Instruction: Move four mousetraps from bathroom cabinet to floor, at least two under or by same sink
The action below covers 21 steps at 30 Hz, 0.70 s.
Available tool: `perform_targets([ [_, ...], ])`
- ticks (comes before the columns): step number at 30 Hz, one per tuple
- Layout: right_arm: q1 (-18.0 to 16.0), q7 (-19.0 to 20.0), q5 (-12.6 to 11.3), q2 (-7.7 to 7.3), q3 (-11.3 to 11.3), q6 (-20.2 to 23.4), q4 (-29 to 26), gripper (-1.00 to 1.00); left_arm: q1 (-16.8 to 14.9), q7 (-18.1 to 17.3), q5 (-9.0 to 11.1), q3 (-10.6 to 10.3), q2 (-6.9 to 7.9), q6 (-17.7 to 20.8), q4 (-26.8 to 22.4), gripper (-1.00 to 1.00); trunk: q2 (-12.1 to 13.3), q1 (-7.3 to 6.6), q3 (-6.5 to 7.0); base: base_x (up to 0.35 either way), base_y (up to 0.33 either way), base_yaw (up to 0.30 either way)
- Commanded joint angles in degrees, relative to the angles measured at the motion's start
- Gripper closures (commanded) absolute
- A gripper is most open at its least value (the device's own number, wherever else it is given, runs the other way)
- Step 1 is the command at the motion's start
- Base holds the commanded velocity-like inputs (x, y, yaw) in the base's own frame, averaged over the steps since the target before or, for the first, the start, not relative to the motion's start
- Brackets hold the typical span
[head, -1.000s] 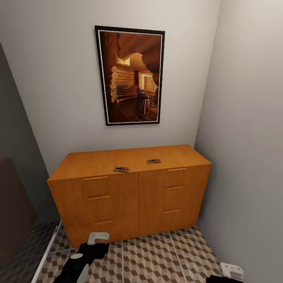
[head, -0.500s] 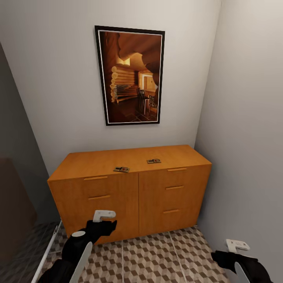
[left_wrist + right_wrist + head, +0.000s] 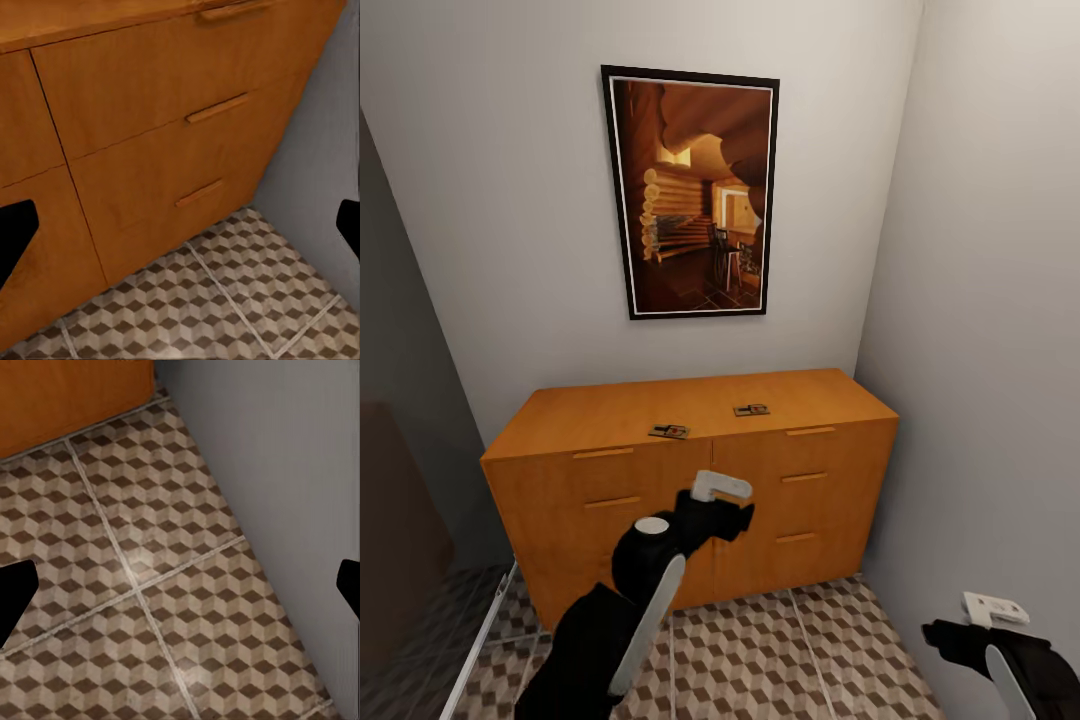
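Note:
Two mousetraps lie on the flat top of the orange-brown cabinet [image 3: 620, 410]: one mousetrap [image 3: 669, 431] near its front edge at the middle, the other mousetrap [image 3: 751, 410] further right. My left gripper [image 3: 722, 492] hangs in front of the cabinet's drawer fronts, below the top, with its fingers wide apart and nothing between them. Low at the right, my right gripper [image 3: 992, 608] hovers over the cube-patterned bathroom floor [image 3: 760, 650], also open and empty. The left wrist view faces the cabinet's right drawers [image 3: 150, 142]; the right wrist view faces floor tiles [image 3: 150, 585].
A framed picture [image 3: 691, 192] hangs on the wall above the cabinet. A grey wall [image 3: 1000, 350] closes in the right side, right beside the cabinet's end. A dark opening [image 3: 400, 540] lies at the left.
My left arm has risen from near the floor and swung right, up in front of the cabinet's drawers. My right gripper has come up into the lower right corner.

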Motion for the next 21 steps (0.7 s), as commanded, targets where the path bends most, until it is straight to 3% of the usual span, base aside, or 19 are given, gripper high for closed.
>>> perform_targets([
  [1,0.0,-0.5,-0.6,-0.16,0.0,0.3,-0.1,-1.0,-2.1,0.6,0.7,-0.7,0.0,1.3,0.0,-1.0,0.0,0.0,-0.07,0.0,0.0,0.0],
  [4,0.1,-0.6,-0.6,-0.54,-0.1,0.5,-0.3,-1.0,-7.7,0.6,1.4,-1.8,0.0,4.5,0.0,-1.0,0.0,0.0,-0.07,0.0,0.0,0.0],
  [5,0.1,-0.6,-0.6,-0.54,-0.1,0.5,-0.3,-1.0,-7.7,0.6,1.4,-1.8,0.0,4.5,0.0,-1.0,0.0,0.0,-0.07,0.0,0.0,0.0],
  [8,0.2,-0.6,-0.6,-0.92,-0.2,0.8,-0.4,-1.0,-12.8,0.7,2.4,-2.3,0.0,7.4,0.1,-1.0,0.0,0.0,-0.07,0.0,0.0,0.0],
  [13,0.3,-0.6,-0.5,-1.27,-0.2,2.1,-0.4,-1.0,-20.2,0.9,4.3,-2.0,0.0,10.0,0.9,-1.0,0.0,0.0,-0.07,0.0,0.0,0.0],
  [17,-1.0,-0.6,-0.5,-1.45,-0.2,4.5,-0.5,-1.0,-24.8,1.0,5.1,0.8,0.0,10.8,3.3,-1.0,0.0,0.0,-0.07,0.0,0.0,0.0],
  [21,-5.5,-0.6,-0.5,-1.62,-0.2,7.9,-0.7,-1.0,-28.4,1.0,5.4,5.0,0.0,11.2,5.4,-1.0,0.0,0.0,-0.07,0.0,0.0,0.0],
])
